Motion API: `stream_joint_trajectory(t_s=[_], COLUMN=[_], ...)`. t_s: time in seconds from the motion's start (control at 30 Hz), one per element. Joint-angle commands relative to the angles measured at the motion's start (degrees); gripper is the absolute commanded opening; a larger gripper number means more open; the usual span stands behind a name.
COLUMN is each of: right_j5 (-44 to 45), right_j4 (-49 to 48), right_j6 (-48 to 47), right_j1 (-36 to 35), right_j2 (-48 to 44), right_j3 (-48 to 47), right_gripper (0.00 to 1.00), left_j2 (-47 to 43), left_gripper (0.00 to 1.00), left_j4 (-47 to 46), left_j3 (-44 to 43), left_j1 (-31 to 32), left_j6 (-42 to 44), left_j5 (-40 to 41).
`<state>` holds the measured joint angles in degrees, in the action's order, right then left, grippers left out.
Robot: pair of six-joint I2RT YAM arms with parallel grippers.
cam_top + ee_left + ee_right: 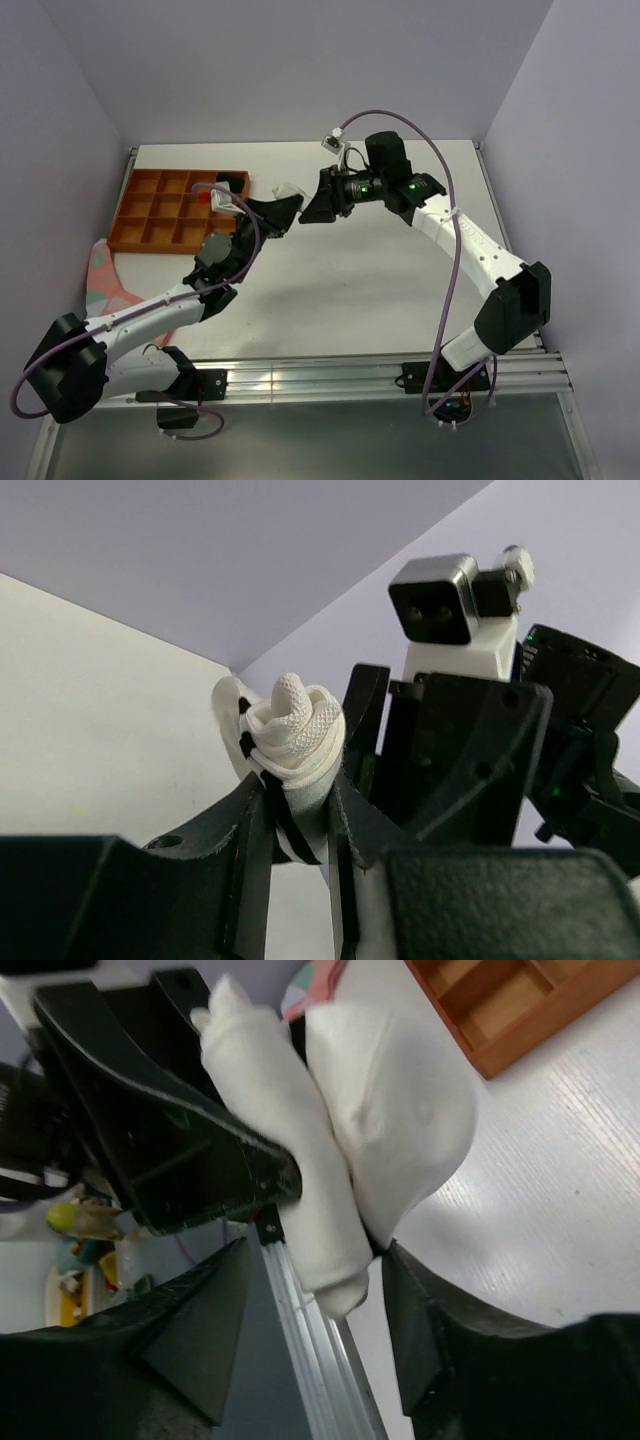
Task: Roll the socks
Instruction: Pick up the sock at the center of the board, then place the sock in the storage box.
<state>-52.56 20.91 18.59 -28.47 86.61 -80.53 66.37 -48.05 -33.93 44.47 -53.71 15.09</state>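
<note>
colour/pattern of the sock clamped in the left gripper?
The sock is white with black stripes. It shows best in the left wrist view.

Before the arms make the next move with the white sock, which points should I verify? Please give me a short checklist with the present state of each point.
1. The left gripper holds the white sock: ok, its fingers are shut on the rolled bundle.
2. The right gripper has a grip: not ok, its fingers stand apart around the sock, with a gap on one side.
3. The sock is off the table: ok, it is held in the air.
4. The roll is tight: cannot tell; one end sticks out in the right wrist view.
5. The black sock is located: cannot tell, no view shows it.
</note>
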Motion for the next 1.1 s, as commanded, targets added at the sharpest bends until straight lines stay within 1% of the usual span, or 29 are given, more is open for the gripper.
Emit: stream_joint_trajectory(t_s=[0.0, 0.07, 0.1, 0.13, 0.17, 0.2, 0.23, 0.33, 0.37, 0.43, 0.47, 0.53, 0.57, 0.6, 0.63, 0.67, 0.7, 0.83, 0.87, 1.0, 1.07], right_j5=[4.99, 6.41, 6.85, 7.55, 7.99, 8.26, 8.78, 9.49, 9.84, 10.02, 11.58, 13.43, 14.31, 15.98, 16.51, 17.13, 17.74, 18.53, 18.8, 19.95, 19.95], right_j4=[5.02, 6.42, 7.21, 8.7, 9.41, 9.94, 11.68, 15.81, 17.05, 18.72, 19.17, 19.44, 19.44, 19.26, 18.39, 18.21, 18.12, 19.25, 19.61, 20.05, 19.88], right_j6=[-6.72, -7.68, -8.13, -8.48, -9.26, -9.71, -10.41, -14.01, -16.19, -17.97, -20.5, -22.1, -23.58, -24.12, -24.47, -25.26, -25.79, -27.64, -28.69, -30.54, -31.15], right_j1=[-0.36, 0.51, 1.65, 2.45, 3.32, 5.33, 6.48, 10.7, 11.67, 14.04, 14.66, 15.72, 15.99, 16.08, 16.16, 16.51, 16.52, 16.87, 17.04, 17.57, 17.75], right_j2=[-4.51, -5.39, -5.48, -5.66, -5.92, -6.19, -6.19, -6.01, -5.58, -5.75, -6.01, -6.62, -7.32, -7.77, -8.21, -8.99, -9.35, -9.97, -9.97, -10.76, -11.37], right_j3=[-2.35, -2.7, -3.31, -3.4, -3.49, -3.4, -3.49, -4.19, -4.46, -3.85, -3.58, -1.83, -1.13, 0.45, 1.42, 2.13, 3.35, 4.86, 4.86, 5.91, 6.35], right_gripper=[0.64, 0.66, 0.66, 0.66, 0.66, 0.66, 0.67, 0.67, 0.67, 0.67, 0.67, 0.66, 0.67, 0.66, 0.66, 0.67, 0.66, 0.67, 0.67, 0.66, 0.67], left_j2=[-1.76, -3.08, -4.31, -5.01, -5.54, -6.42, -6.78, -6.26, -5.73, -3.19, -1.96, 1.91, 3.31, 6.2, 7.97, 9.9, 13.92, 23.0, 26.15, 32.22, 34.17], left_gripper=[0.0, 0.0, 0.0, 0.0, 0.0, 0.0, 0.0, 0.0, 0.0, 0.0, 0.0, 0.0, 0.0, 0.0, 0.0, 0.0, 0.0, 0.0, 0.0, 0.0, 0.0], left_j4=[5.94, 8.58, 12.59, 14.72, 16.83, 22.25, 24.48, 34.23, 36.17, 40.55, 41.71, 43.21, 43.04, 42.78, 42.43, 43.56, 44.61, 47.87, 50.23, 54.71, 55.44], left_j3=[-4.47, -5.0, -5.52, -6.05, -7.36, -8.07, -8.77, -11.68, -13.25, -14.66, -16.24, -17.22, -17.83, -18.1, -18.62, -21.06, -22.65, -29.51, -31.96, -37.51, -39.62], left_j1=[-0.79, -1.66, -2.19, -2.8, -4.63, -5.78, -7.01, -13.25, -17.53, -22.21, -27.19, -31.35, -34.77, -36.02, -36.99, -38.13, -38.31, -39.1, -39.45, -39.63, -39.98], left_j6=[3.78, 4.23, 4.58, 4.76, 4.93, 5.11, 5.2, 4.41, 4.15, 3.53, 3.27, 1.51, 0.72, -0.68, -1.13, -1.22, -0.96, -0.6, -0.52, -0.25, -0.08], left_j5=[1.78, 2.31, 2.31, 2.31, 2.31, 2.14, 2.05, 0.12, -0.84, -5.23, -7.16, -11.82, -13.06, -14.38, -16.48, -16.93, -17.02, -20.18, -20.36, -19.75, -20.01])
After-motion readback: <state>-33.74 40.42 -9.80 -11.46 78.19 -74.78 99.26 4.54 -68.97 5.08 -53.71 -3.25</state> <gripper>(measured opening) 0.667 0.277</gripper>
